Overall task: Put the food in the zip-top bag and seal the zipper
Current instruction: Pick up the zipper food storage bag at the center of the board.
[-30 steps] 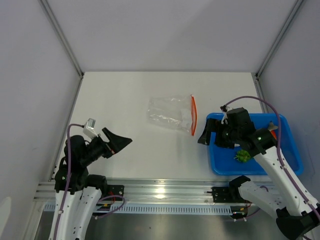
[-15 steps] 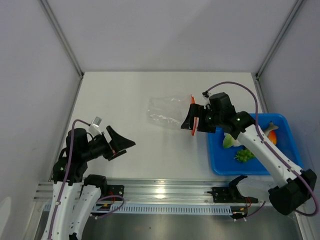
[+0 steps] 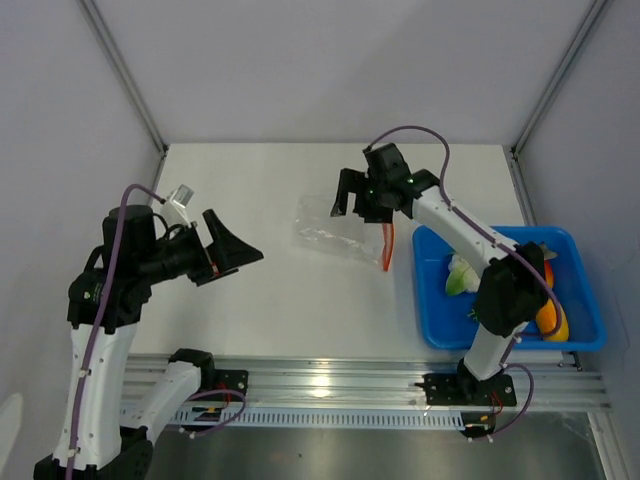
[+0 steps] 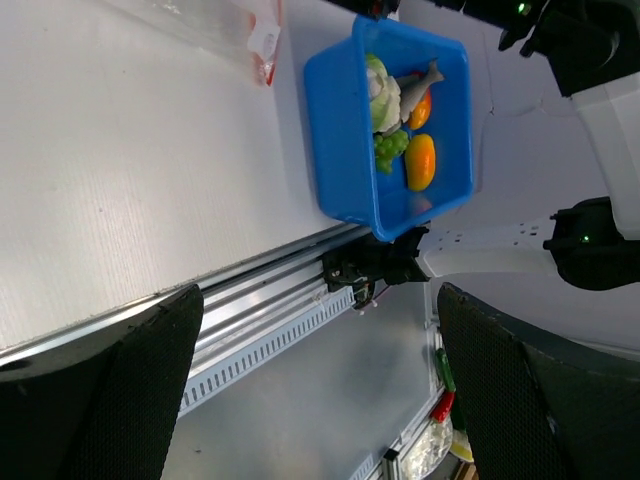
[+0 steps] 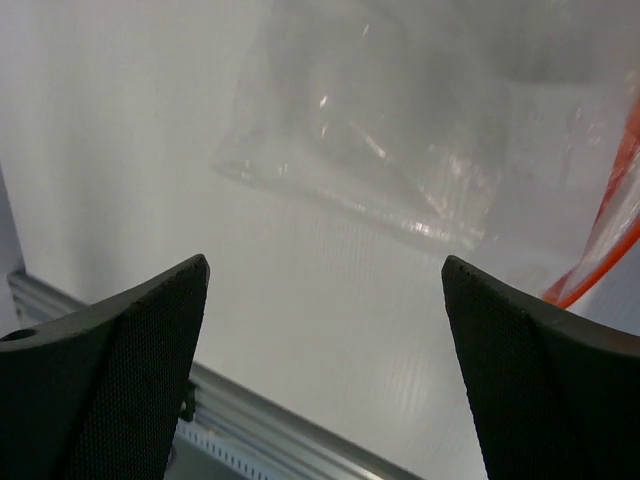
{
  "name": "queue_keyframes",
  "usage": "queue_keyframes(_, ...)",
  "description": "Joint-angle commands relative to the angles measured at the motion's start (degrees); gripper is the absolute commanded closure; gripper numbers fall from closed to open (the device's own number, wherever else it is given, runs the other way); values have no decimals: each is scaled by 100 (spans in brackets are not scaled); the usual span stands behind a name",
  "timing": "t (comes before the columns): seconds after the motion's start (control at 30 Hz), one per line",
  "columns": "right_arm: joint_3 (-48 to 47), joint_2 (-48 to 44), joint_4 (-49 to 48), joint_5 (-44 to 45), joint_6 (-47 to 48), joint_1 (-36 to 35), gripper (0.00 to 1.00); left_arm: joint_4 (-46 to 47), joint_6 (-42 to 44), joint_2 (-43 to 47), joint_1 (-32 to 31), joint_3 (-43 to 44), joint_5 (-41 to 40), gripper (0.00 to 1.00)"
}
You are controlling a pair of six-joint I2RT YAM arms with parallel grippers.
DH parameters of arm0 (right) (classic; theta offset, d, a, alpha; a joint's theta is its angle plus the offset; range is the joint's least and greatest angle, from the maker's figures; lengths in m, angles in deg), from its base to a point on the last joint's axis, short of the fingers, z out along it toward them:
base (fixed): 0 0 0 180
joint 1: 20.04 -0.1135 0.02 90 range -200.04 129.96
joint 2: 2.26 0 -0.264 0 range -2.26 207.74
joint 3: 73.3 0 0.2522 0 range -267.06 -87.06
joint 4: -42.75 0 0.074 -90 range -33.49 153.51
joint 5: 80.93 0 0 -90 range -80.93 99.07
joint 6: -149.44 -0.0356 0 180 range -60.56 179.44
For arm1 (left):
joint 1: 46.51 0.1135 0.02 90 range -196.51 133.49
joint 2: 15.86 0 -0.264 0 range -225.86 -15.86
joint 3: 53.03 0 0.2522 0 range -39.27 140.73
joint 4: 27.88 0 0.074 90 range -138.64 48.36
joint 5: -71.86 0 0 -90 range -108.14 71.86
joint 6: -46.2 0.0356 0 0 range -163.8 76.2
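Nothing of the job is done yet. The bag (image 3: 335, 228) lies flat mid-desk (image 3: 280, 290), with no food inside that I can see, its zipper (image 3: 387, 243) along the edge nearest the tray (image 3: 432, 320). All the food (image 4: 392, 145) sits in that tray, well apart from the bag. Loading and sealing both remain.

My right jaws are spread wide, holding nothing, hanging over the bag's far side. My left jaws are also apart and empty, raised above the desk's left side.

The left wrist view alone shows the food plainly: a pale leafy piece, a fish, orange fruit and a green bunch. The right wrist view gives the bag's crinkled film up close. Whether the mouth is open I cannot tell. The top view shows both arms.
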Motion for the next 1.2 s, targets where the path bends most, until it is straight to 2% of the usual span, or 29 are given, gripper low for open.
queue_keyframes(0.0, -1332, 807, 517, 962, 318, 78, 1, -358, 302, -282, -23, 339, -254, 0)
queue_keyframes(0.1, -2271, 1564, 1063, 1526, 556, 219, 1, -349, 329, -423, -23, 418, -237, 0)
queue_keyframes(0.3, -3180, 2489, 1609, 1414, 766, 948, 1, -384, 355, -590, -23, 365, -149, 1)
queue_keyframes(0.53, -3365, 2938, 1565, 1115, 1417, 1406, 1, -657, 390, -810, -23, 427, -228, 1)
queue_keyframes(0.63, -3383, 3122, 1434, 607, 1575, 1608, 1, -604, 311, -827, -23, 383, -202, 0)
queue_keyframes(0.67, -3392, 3166, 1398, 161, 1619, 1704, 1, -569, 285, -827, -23, 348, -193, 0)
queue_keyframes(0.9, -3339, 3404, 1197, -685, 1628, 1880, 1, -68, -119, -783, -23, -12, 18, 1)
queue_keyframes(1.07, -3137, 3448, 1038, -1284, 1444, 1898, 12, 152, -269, -783, -40, -82, 53, 1)
queue_keyframes(1.17, -2927, 3396, 863, -1548, 1348, 1898, 13, 240, -330, -810, -67, -135, 62, 0)
